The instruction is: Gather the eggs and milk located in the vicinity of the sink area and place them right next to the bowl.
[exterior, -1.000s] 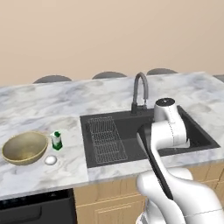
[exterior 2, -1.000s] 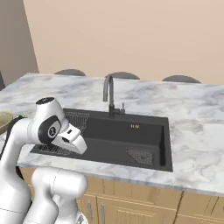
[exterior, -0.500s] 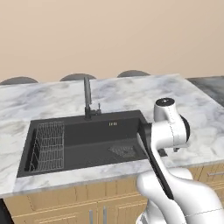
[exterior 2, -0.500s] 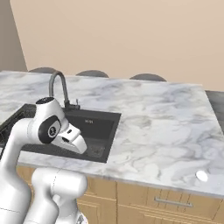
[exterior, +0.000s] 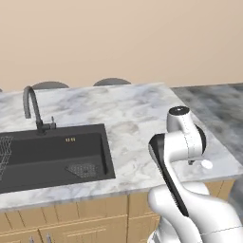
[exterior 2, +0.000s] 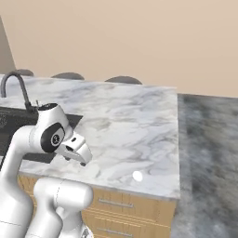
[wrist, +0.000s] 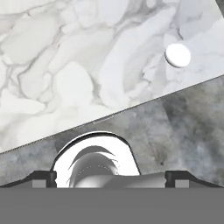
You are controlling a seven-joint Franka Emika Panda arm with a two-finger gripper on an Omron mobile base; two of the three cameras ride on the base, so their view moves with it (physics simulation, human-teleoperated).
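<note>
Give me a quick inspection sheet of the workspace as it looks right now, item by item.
Surface: white-grey marbled stone counter over wooden cabinets.
Job's things: small white egg near the counter's front edge, right of the large black rectangular sink with dark arched faucet.
Clutter: nothing seen.
Grippers: gripper open, holding nothing, above the counter's front edge, apart from the egg.
Cables: nothing seen.
Surroundings: beige wall, grey floor, dark stool tops behind the counter.

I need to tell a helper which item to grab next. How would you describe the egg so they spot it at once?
Start at the black sink, then follow the marble counter to its far end. Near the front edge, close to the corner, lies the egg: a small, smooth white oval, alone on the veined stone.
</note>
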